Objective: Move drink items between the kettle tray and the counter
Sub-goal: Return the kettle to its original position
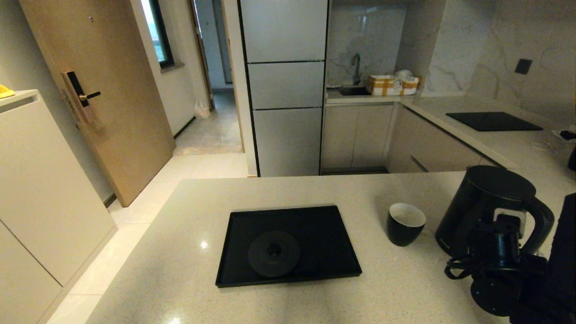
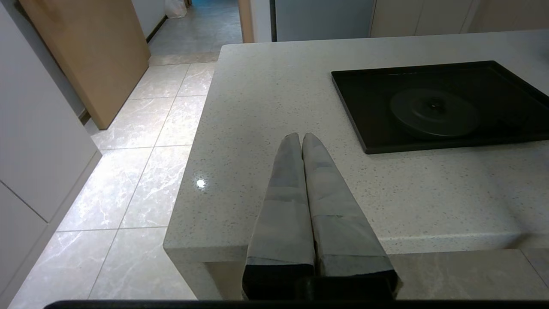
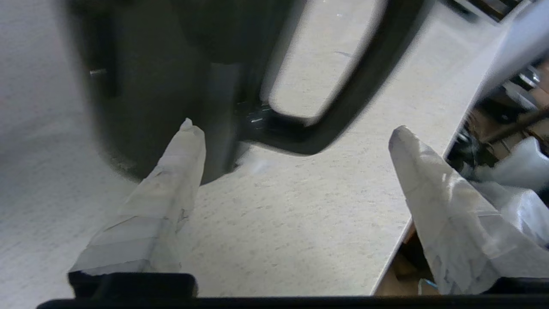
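head view: kettle (image 1: 483, 204) sits on the counter (image 1: 189, 274), right of the cup (image 1: 405, 223), both off the tray (image 1: 328, 225) w/ its bare base disc (image 1: 273, 253). prob heavy if filled, rigid, smooth matte sides; the loop handle (image 3: 343, 98) is the place to grab. cup's light, breakable, no handle, so pinch the rim. right gripper (image 3: 291, 171) low at the kettle's foot by the handle, fingers spread wide, holding nothing. left gripper (image 2: 302, 141) parked at the counter's near edge, fingers pressed together.
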`<state>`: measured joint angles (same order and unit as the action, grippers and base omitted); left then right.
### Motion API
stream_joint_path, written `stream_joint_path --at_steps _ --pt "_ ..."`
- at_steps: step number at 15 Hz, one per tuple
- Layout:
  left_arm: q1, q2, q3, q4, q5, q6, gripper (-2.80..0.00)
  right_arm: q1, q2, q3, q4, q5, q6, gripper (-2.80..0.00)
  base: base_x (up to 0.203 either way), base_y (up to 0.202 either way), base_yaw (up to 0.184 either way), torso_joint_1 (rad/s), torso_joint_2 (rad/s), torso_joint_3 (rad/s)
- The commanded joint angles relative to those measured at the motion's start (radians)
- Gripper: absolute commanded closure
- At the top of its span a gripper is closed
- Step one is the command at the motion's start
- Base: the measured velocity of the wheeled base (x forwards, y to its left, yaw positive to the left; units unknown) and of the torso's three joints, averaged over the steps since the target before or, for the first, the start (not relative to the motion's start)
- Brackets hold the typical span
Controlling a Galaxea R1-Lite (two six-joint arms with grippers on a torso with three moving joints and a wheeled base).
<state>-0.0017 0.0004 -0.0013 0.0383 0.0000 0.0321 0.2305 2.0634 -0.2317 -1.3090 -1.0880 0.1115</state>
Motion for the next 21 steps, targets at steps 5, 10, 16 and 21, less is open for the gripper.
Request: stream_joint_path --at_steps 5,10,16,21 --pt "0.000 0.000 0.000 0.000 0.000 0.000 0.00 -0.111 -0.034 0.027 -0.009 0.000 0.005 -2.80 0.000 0.000 0.000 0.000 0.00 0.000" --pt "0.000 0.000 0.000 0.000 0.000 0.000 0.00 -0.151 -0.022 -0.001 -0.010 0.002 0.005 -2.80 0.000 0.000 0.000 0.000 0.00 0.000" --pt "0.000 0.000 0.000 0.000 0.000 0.000 0.00 -0.206 0.019 -0.025 -0.009 0.004 0.002 -2.80 0.000 0.000 0.000 0.000 0.00 0.000" --pt "0.000 0.000 0.000 0.000 0.000 0.000 0.00 -0.290 0.059 -0.054 -0.011 0.012 0.000 -2.80 0.000 0.000 0.000 0.000 0.00 0.000"
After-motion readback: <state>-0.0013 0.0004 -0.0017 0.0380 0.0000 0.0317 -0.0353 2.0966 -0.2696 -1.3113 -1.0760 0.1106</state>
